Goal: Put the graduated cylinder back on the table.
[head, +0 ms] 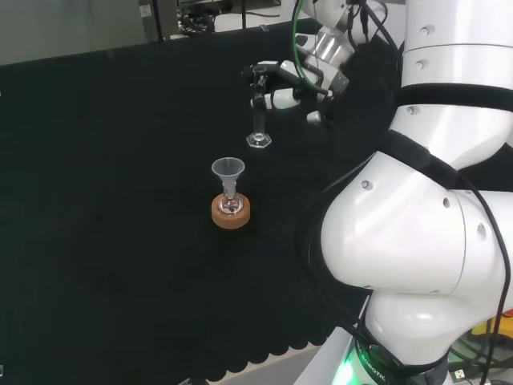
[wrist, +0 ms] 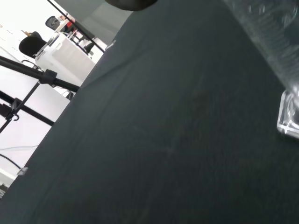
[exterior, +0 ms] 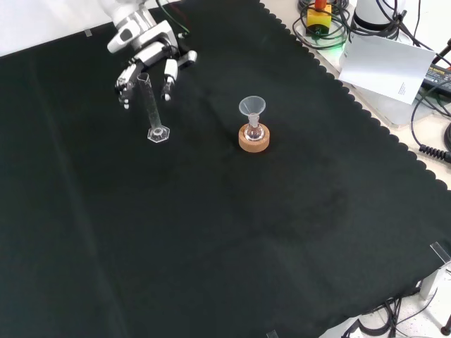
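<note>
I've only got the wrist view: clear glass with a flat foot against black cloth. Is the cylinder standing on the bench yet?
Observer: In the front view the graduated cylinder stands upright, its hexagonal foot on the cloth.
Operator: Is the hand off it?
Observer: It has let go. In the front view the hand is at the cylinder's top, fingers hanging on both sides of it.
Operator: Anything nearby?
Observer: In the head view a funnel sits in a small flask on a cork ring, nearer the camera than the cylinder, apart from it.

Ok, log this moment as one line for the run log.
hand: around graduated cylinder top | cylinder: upright, base on cloth | release: done
</note>
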`<act>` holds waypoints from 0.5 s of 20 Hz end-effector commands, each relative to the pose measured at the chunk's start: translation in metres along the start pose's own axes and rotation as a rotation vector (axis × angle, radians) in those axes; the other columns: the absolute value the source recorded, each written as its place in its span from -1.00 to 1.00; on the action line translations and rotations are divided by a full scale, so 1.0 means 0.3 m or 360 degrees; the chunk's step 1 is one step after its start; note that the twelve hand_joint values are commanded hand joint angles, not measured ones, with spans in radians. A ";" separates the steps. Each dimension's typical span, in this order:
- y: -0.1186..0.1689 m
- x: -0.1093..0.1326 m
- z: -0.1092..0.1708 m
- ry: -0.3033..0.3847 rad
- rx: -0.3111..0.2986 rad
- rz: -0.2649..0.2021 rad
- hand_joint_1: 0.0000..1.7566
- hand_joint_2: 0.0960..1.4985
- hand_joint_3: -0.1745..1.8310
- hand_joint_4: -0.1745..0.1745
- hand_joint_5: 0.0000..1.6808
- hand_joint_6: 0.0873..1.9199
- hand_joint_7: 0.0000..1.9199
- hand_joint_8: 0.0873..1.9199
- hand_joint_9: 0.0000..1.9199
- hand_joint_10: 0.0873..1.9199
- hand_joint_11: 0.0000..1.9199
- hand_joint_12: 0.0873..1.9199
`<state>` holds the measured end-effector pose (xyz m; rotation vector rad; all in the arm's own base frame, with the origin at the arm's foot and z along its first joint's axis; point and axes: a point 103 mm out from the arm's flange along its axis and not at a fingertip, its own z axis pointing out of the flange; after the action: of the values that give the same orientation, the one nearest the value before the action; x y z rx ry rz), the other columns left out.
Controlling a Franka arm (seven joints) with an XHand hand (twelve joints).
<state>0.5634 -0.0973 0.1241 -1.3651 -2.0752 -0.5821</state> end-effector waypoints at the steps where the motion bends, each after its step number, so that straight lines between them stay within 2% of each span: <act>1: -0.126 0.068 -0.160 -0.0159 -0.0090 0.0079 -0.01 0.26 -1.00 -0.35 -0.57 -0.90 -0.79 -0.39 -0.33 -1.00 -0.73 0.37; 9: -0.241 0.249 -0.273 -0.0397 -0.0164 0.0127 -0.02 0.25 -1.00 -0.35 -0.56 -0.92 -0.80 -0.38 -0.34 -1.00 -0.76 0.37; 10: -0.308 0.369 -0.307 -0.0487 -0.0192 0.0147 -0.02 0.25 -1.00 -0.35 -0.56 -0.92 -0.80 -0.38 -0.34 -1.00 -0.76 0.37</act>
<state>0.5079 -0.1191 0.2250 -1.5566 -2.1839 -0.5543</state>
